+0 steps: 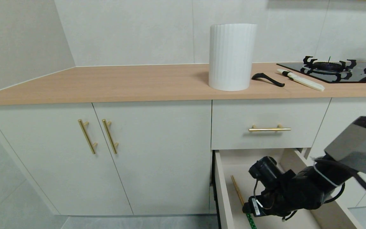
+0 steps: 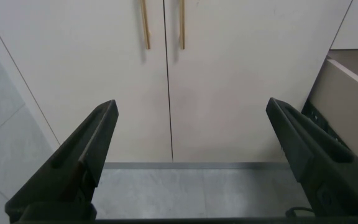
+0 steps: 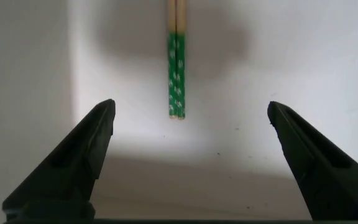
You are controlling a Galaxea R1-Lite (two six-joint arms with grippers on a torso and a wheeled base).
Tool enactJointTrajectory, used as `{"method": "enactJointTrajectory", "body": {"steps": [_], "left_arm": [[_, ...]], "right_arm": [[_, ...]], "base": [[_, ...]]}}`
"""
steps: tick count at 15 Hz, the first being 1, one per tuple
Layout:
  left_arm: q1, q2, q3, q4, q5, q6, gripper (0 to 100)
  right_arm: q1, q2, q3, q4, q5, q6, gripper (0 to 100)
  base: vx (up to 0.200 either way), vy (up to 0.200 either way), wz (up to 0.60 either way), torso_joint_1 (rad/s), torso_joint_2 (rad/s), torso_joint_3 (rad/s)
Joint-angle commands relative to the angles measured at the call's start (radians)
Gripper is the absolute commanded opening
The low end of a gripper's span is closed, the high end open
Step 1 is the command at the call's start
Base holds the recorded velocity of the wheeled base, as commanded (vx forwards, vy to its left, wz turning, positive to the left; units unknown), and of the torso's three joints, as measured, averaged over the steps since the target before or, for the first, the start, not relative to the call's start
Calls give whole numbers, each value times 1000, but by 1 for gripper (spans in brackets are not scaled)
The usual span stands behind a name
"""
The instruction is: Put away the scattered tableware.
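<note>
Here the head view catches the knife (image 1: 300,80); right wrist view, paired chopsticks (image 3: 177,87).

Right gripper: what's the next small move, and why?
Probably lift the right gripper up from the drawer: its jaws are open, the chopsticks lie free on the drawer floor, and a black utensil and a knife wait on the counter.

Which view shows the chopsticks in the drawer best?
Right wrist view: the chopsticks lie side by side on the drawer floor, green ends unobstructed. Head view catches them partly behind the right arm. Left wrist view faces the cabinet doors.
</note>
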Motion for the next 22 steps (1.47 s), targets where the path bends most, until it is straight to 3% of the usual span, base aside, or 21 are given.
{"method": "enactJointTrajectory", "body": {"steps": [1, 7, 10, 16, 22], "left_arm": [[0, 0, 0, 0, 0, 0, 100], [0, 0, 0, 0, 0, 0, 100], [0, 0, 0, 0, 0, 0, 100], [0, 0, 0, -1, 0, 0, 100], [0, 0, 0, -1, 0, 0, 100]], "right_arm": [[-33, -243, 26, 0, -10, -24, 100], [-134, -513, 52, -1, -12, -143, 100], [-139, -592, 65, -5, -10, -172, 100], [-142, -615, 71, -6, -12, -205, 100], [-142, -607, 71, -6, -10, -205, 100]], "base": [[0, 0, 0, 0, 0, 0], [0, 0, 0, 0, 0, 0], [0, 0, 0, 0, 0, 0], [0, 0, 0, 3, -14, -5], [0, 0, 0, 97, -356, -279]]}}
